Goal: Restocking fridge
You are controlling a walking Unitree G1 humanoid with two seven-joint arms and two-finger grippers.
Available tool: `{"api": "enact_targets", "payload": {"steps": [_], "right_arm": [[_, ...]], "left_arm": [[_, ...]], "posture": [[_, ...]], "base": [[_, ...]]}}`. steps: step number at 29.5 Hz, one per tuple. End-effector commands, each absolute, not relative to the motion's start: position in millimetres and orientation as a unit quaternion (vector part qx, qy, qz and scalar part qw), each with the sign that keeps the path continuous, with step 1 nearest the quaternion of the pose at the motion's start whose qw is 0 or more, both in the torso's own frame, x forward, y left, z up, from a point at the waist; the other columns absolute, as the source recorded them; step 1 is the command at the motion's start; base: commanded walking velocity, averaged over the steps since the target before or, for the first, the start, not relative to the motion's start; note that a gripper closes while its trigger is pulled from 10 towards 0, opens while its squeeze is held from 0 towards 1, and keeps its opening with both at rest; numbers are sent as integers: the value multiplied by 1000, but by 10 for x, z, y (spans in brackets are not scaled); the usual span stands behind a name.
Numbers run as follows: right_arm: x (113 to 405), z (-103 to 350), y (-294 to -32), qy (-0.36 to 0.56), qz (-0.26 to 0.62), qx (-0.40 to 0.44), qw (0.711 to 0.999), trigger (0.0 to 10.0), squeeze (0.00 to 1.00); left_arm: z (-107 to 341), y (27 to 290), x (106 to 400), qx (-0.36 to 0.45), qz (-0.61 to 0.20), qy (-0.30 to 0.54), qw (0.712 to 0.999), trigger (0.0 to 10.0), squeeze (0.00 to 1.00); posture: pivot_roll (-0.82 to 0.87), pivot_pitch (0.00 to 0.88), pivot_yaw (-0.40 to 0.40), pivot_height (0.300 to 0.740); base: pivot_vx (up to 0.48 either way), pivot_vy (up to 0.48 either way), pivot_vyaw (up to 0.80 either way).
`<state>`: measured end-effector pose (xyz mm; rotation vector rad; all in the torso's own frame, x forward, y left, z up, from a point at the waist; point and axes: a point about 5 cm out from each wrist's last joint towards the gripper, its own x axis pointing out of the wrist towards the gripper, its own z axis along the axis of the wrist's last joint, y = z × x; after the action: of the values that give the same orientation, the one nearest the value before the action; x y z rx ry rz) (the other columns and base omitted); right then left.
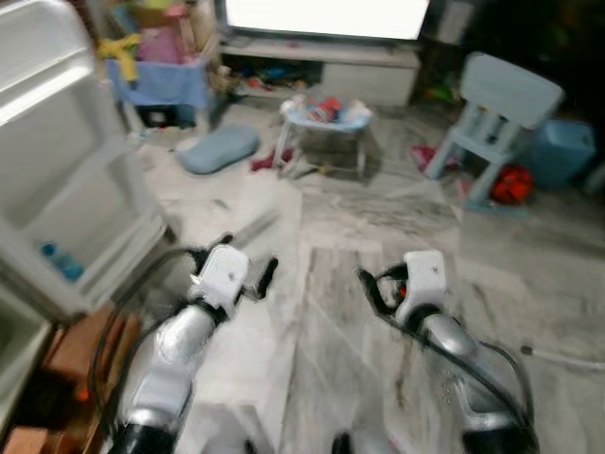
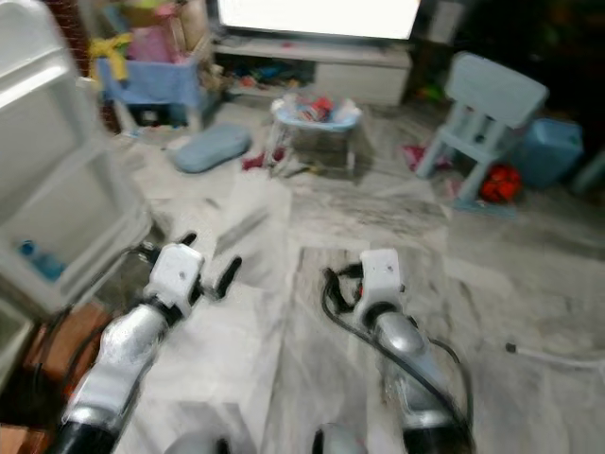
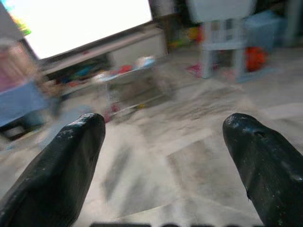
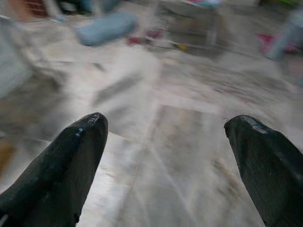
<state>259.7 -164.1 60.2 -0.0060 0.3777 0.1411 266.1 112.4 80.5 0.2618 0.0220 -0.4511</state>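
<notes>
Your left gripper (image 3: 163, 142): matte black tapered fingers spread wide, holding nothing, above veined grey marble floor (image 1: 321, 284). Your right gripper (image 4: 165, 137): likewise wide, empty. White open fridge door (image 1: 66, 180), smooth plastic shelves, stands at your left. Ahead: pale blue moulded chair (image 1: 496, 118), small round table (image 1: 326, 123), soft blue cushion (image 1: 219, 148).
</notes>
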Motion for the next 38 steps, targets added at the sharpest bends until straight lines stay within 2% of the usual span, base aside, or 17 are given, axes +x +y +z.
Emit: {"api": "enact_targets", "payload": {"steps": [1, 2, 3, 10, 20, 29, 38], "right_arm": [[2614, 625, -1624, 182, 69, 1, 981, 10000, 0], [2623, 636, -1622, 180, 68, 1, 981, 10000, 0], [2651, 695, -1629, 166, 64, -1, 984, 10000, 0], [2696, 882, -1642, 111, 38, 2, 993, 10000, 0], [2694, 906, -1690, 98, 25, 1, 995, 10000, 0], [2822, 1018, -1693, 65, 14, -7, 998, 10000, 0], [2852, 1022, -1703, 61, 9, -10, 998, 10000, 0]], "left_arm": [[804, 1172, 2659, 140, -220, 14, 965, 10000, 0], [814, 1170, 2652, 143, -220, 13, 965, 10000, 0], [856, 1173, 2640, 142, -211, 5, 967, 10000, 0], [902, 1178, 2643, 115, -209, -9, 971, 10000, 0], [882, 1163, 2735, 112, -209, 3, 971, 10000, 0], [883, 1182, 2750, 115, -204, -5, 972, 10000, 0], [854, 1184, 2750, 110, -198, 1, 974, 10000, 0]], "posture": [[62, 64, -15, 740], [60, 68, -15, 740], [34, 113, -23, 740], [8, 101, -6, 740], [4, 69, -3, 740], [18, 44, -18, 740], [12, 36, -25, 740]], "base": [[0, 0, -800], [0, 0, -800], [0, 0, -631], [132, 0, -612], [480, 0, -95], [476, 0, 0], [464, 0, -739]]}}
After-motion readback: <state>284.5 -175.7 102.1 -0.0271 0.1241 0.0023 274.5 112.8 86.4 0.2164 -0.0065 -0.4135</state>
